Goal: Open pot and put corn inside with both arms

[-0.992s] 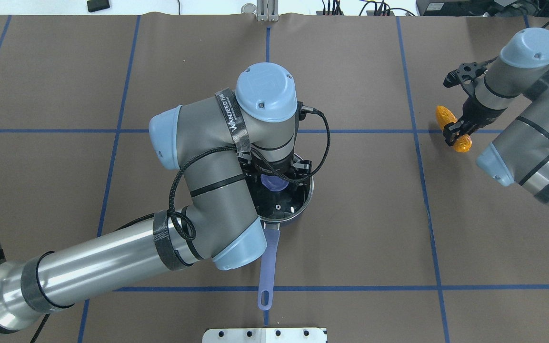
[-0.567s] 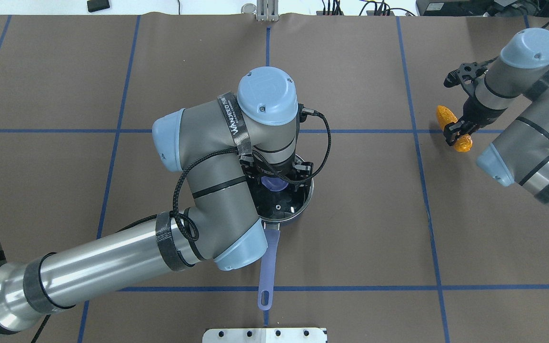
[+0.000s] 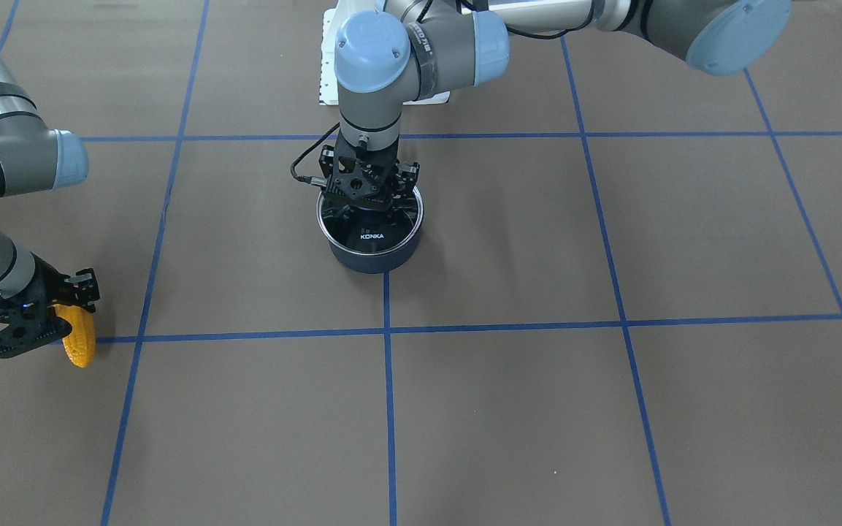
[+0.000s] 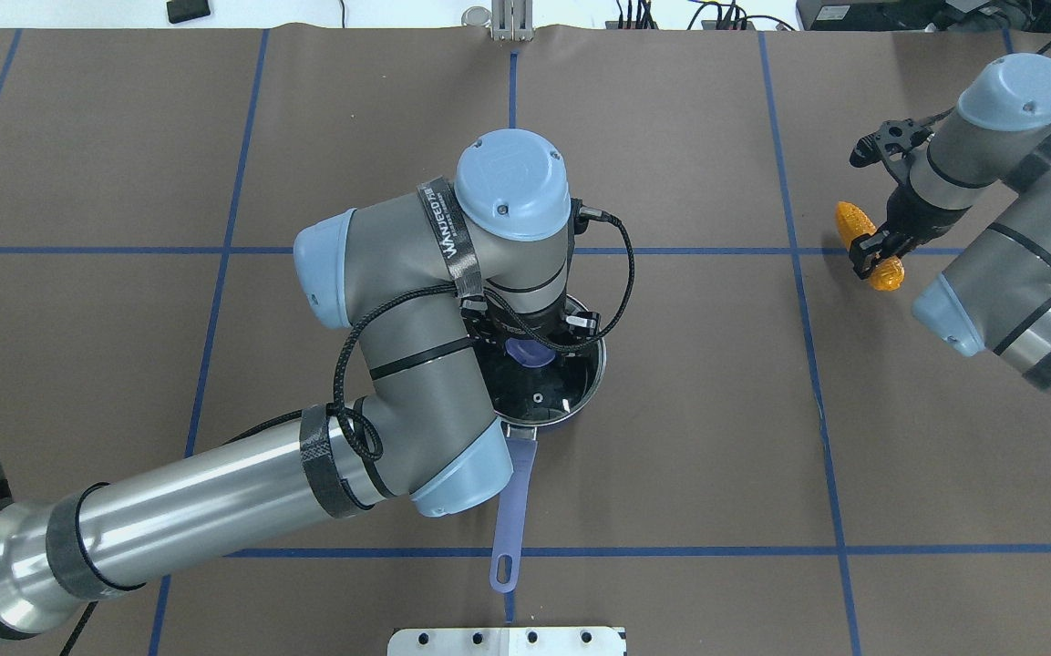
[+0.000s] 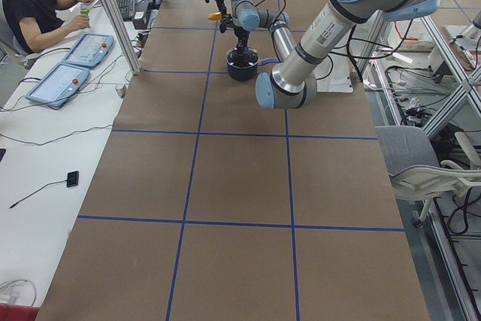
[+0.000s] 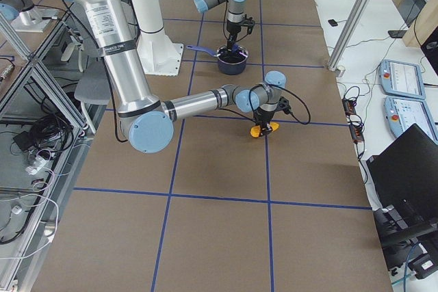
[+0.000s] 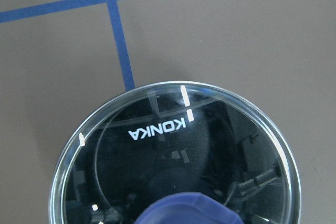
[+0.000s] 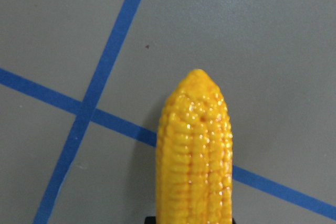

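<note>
Brown paper ruled into squares by blue tape (image 4: 513,551) covers the long table (image 4: 689,428), and from where I stand little of the job looks done: neither of the two main steps is finished. Starting at the left, the left arm (image 4: 215,510) reaches in low across the table, doubles back at its elbow and turns its wrist straight down over the middle. The left gripper (image 3: 366,197) sits right on top of the pot (image 3: 373,261), set about the blue knob (image 4: 527,352) of the glass lid (image 3: 373,235). The fingers are hidden under the wrist, so I cannot tell whether they have clamped the knob or merely stand around it. The lid lies on the rim with its KONKA lettering plain to read, so the pot counts as unopened. Its lavender handle (image 4: 509,519) points toward the near edge. Well apart, at the far right, the right arm (image 4: 1008,273) comes in bent. The right gripper (image 4: 873,253) is clenched across the middle of the corn (image 4: 853,223), which sticks out on both sides of the fingers just by a tape crossing. Whether the cob touches the paper I cannot tell. Left to do, as I judge it: lift the lid clear, carry the corn over and drop it in.
</note>
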`<state>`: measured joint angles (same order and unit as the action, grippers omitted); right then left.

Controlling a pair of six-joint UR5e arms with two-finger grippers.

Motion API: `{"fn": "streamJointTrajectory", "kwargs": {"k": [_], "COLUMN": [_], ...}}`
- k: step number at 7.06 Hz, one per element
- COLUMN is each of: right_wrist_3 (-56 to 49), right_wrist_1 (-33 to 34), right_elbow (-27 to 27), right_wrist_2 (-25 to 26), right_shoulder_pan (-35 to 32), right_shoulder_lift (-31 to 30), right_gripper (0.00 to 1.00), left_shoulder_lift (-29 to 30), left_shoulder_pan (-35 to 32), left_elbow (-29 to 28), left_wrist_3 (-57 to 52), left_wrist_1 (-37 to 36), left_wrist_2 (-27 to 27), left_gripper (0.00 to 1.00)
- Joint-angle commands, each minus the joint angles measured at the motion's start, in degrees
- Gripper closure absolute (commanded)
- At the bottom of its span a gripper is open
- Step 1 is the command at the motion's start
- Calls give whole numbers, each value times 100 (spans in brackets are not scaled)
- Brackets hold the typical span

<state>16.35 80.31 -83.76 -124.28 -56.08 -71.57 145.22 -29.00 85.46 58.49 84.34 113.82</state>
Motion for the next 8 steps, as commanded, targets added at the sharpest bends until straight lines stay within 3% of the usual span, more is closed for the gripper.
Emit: {"fn": "streamJointTrajectory", "kwargs": {"k": [1, 4, 8], "right_wrist_3": [0, 9, 227], "right_wrist_1": [-15, -16, 28], "right_elbow": [0, -9, -719], "right_wrist_2": [9, 18, -552], "right_shoulder_pan": [0, 0, 79], "right_shoulder_lift": [-6, 55, 73], "right_gripper": [77, 77, 77], "left_shoulder_lift": [7, 7, -334], "left_shoulder_pan": [0, -140, -552], "left_elbow": [41, 435, 778], "left_wrist_3": [162, 136, -212], "left_wrist_1": [4, -66, -102], "left_wrist_2": [0, 26, 53], "left_gripper": [47, 47, 47]}}
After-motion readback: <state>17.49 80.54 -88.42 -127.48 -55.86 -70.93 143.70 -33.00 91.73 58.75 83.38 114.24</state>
